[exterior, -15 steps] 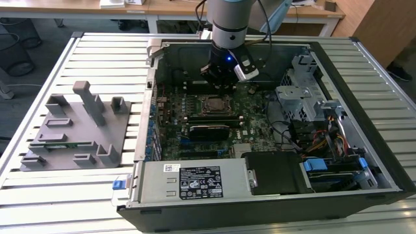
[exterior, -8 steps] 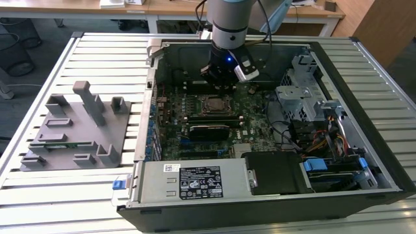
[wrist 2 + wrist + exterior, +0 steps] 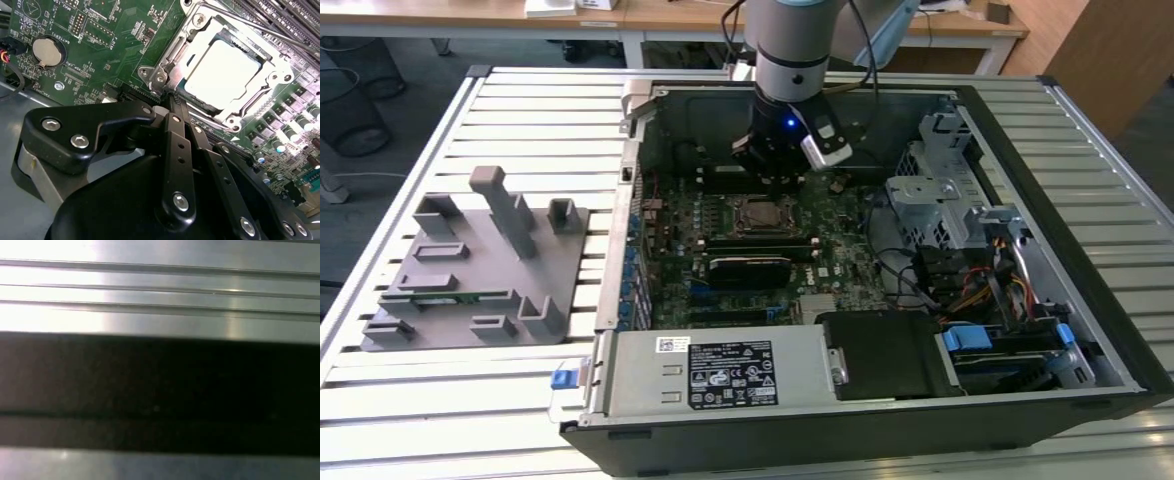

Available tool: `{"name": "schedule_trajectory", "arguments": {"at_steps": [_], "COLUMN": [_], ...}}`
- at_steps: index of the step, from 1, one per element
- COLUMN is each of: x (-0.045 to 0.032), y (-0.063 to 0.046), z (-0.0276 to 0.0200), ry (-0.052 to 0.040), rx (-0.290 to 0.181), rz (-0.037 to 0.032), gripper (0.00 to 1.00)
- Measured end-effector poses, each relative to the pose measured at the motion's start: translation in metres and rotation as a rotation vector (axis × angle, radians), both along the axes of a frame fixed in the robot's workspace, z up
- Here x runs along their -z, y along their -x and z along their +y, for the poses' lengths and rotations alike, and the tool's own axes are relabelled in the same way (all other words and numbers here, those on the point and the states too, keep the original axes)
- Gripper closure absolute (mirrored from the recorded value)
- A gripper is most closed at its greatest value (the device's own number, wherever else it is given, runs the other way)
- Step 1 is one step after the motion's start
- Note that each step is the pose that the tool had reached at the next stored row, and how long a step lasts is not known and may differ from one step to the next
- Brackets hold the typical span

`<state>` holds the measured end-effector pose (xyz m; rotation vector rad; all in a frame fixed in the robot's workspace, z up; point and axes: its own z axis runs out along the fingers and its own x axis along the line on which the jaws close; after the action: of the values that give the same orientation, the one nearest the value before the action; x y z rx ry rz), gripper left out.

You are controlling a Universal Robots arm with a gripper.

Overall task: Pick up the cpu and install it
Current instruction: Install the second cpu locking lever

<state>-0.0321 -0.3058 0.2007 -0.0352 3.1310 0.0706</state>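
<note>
Operator, your findings, near to far. One open computer case [image 3: 1067, 300] lies on the slatted metal tabletop [image 3: 534, 110]. At its near edge sits one silver power supply [image 3: 714, 372] with a label, and beside it, to the exterior view's right, one black drive box [image 3: 887, 352]. To the exterior view's left of the case, on the tabletop, stands one grey fixture block [image 3: 480, 270] with several upright posts.

Farther in, one green motherboard [image 3: 761, 250] covers the case floor. One dark card [image 3: 750, 268] lies across it, just nearer than the socket. In the second wrist view you can count one round coin battery [image 3: 46, 52] on the board.

One cpu [image 3: 226, 70] is already seated in the one socket frame [image 3: 165, 70], silver top up; the exterior view shows it mid-board [image 3: 762, 213].

Your one hand [image 3: 172, 100] hangs just above the far side of the socket, its fingers [image 3: 176, 145] pressed together and pinching nothing, tips near the frame's corner and apart from the cpu. The arm [image 3: 790, 50] rises behind it.
</note>
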Motion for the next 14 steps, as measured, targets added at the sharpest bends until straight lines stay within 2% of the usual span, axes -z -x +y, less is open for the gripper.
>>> {"name": "schedule_trajectory", "arguments": {"at_steps": [14], "x": [0.0], "y": [0.0], "z": [-0.0056], "ry": [0.0], "rx": [0.0], "rz": [0.0], "gripper": [0.89]}}
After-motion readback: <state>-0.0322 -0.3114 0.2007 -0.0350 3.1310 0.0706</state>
